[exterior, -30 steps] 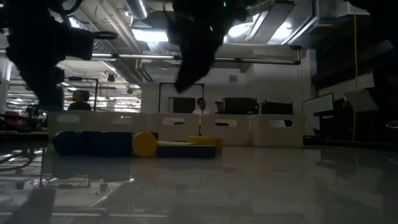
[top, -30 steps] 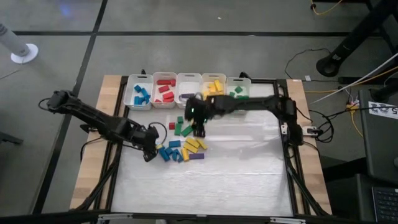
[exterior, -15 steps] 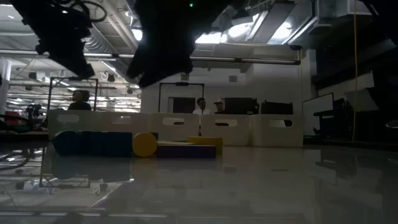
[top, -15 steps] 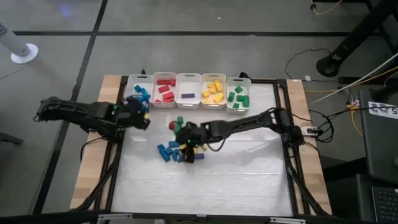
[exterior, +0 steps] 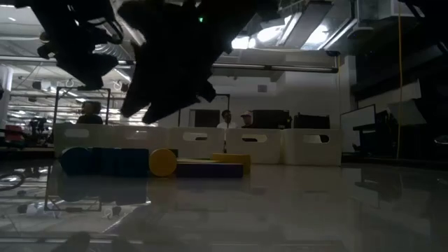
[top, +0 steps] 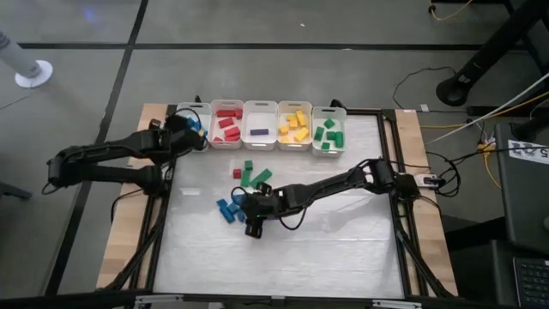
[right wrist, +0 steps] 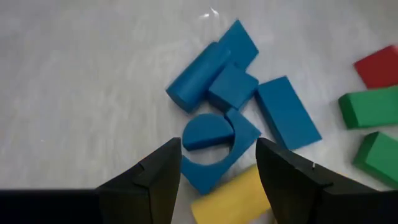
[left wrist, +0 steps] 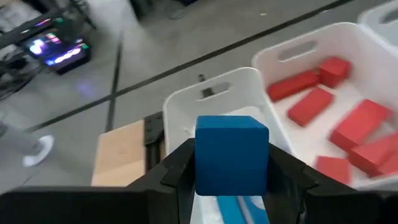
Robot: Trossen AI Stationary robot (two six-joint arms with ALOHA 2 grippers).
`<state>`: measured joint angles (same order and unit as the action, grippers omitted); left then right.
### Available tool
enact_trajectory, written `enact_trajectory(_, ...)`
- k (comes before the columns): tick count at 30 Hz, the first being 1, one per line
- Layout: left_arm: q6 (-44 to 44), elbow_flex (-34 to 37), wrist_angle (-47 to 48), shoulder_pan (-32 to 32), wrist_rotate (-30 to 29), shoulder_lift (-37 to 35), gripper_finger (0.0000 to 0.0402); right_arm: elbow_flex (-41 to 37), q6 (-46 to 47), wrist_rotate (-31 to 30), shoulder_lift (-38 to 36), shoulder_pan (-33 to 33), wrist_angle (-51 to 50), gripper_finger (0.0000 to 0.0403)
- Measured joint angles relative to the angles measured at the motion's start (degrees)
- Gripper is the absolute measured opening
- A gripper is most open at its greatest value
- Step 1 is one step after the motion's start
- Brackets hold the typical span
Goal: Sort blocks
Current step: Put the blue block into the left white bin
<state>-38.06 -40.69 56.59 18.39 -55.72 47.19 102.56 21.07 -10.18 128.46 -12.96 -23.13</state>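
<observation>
My left gripper is over the far-left white bin and is shut on a blue cube. My right gripper is open above the pile of loose blocks on the table. In the right wrist view its fingers stand on either side of a blue arch with a blue half-round in it and a yellow block, touching neither. Other blue blocks, green blocks and a red block lie flat on the table. My left gripper pinches the blue cube by two opposite side faces between its two fingers. The cube is lifted clear, tilted, above the open bin that holds blue blocks.
Five white bins stand in a row at the table's far edge: blue, red, purple, yellow, green. In the low view a yellow disc and a purple bar lie by the blue blocks. People show in the room behind.
My left gripper has gone from the pile toward the table's far left, up to the blue bin, carrying the blue cube. My right gripper has gone from near the bins toward the table's near edge and down over the pile.
</observation>
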Motion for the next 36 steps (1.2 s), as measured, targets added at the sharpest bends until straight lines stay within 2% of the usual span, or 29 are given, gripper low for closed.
enact_trajectory(6, 5.78, 0.0, -6.95, 6.24, 0.18, 2.79, 0.013, -0.01, 2.1, -1.82, 1.98, -0.2, 0.4, 0.0207)
enact_trajectory(11, 8.84, 0.02, -10.01, 9.25, 3.04, 5.49, 0.0134, -0.02, 2.87, -3.86, 2.17, -0.16, 0.23, 0.0207)
enact_trajectory(16, 9.04, 0.02, -10.63, 11.29, 6.22, 8.38, 0.0162, -0.02, 2.88, -5.29, 2.21, -0.16, 0.72, 0.0207)
enact_trajectory(21, 9.0, 0.02, -10.75, 12.48, 6.26, 10.69, 0.0188, 0.0, 3.12, -5.29, 3.96, -0.16, 1.94, 0.0207)
enact_trajectory(27, 9.01, 0.02, -11.06, 12.7, 6.94, 10.74, 0.0195, 0.09, 3.49, -4.41, 5.42, -0.14, 3.27, 0.0206)
enact_trajectory(32, 9.08, 0.02, -11.03, 12.7, 9.88, 10.55, 0.0195, 0.09, 4.25, -4.96, 5.43, -0.14, 3.03, 0.0174)
enact_trajectory(36, 9.17, 0.02, -11.01, 12.7, 16.8, 10.56, 0.0195, 0.09, 4.23, -5.57, 5.54, -0.06, 2.47, 0.012)
